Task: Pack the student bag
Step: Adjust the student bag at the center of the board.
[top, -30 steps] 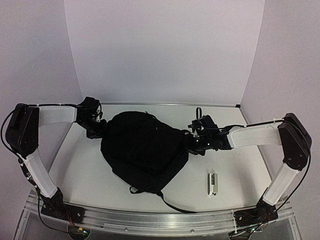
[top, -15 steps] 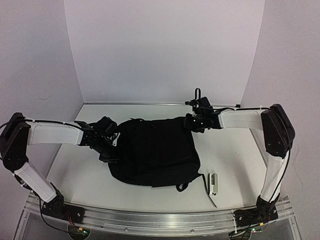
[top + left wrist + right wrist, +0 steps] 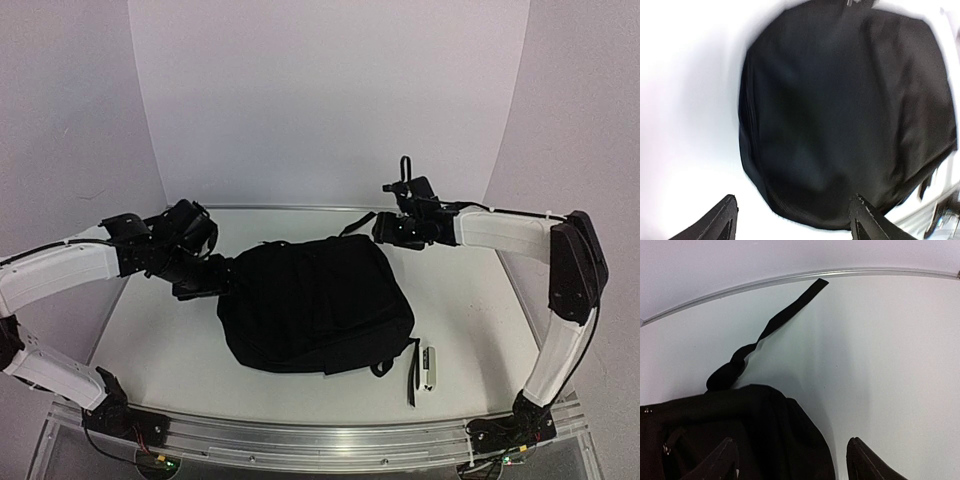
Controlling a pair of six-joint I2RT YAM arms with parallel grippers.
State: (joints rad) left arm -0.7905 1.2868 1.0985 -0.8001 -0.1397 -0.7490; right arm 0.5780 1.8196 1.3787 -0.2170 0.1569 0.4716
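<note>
The student bag [image 3: 315,305], a large black fabric backpack, lies flat in the middle of the table. My left gripper [image 3: 212,282] is at its left edge, open, with the bag's rim [image 3: 840,110] lying just beyond the spread fingertips [image 3: 730,206] and nothing between them. My right gripper [image 3: 385,232] hovers over the bag's far right corner [image 3: 740,430], also open and holding nothing. One loose black strap [image 3: 780,320] trails from that corner toward the back wall.
A small white and dark object [image 3: 428,367] lies near the front right of the table [image 3: 470,310], beside a black strap end [image 3: 411,375] hanging from the bag. The back edge rail [image 3: 790,277] runs close behind the right gripper.
Both grippers have gone from shut to open and let go of the bag. The bag has slid slightly to the right and settled. The right arm has drawn back toward the wall.
</note>
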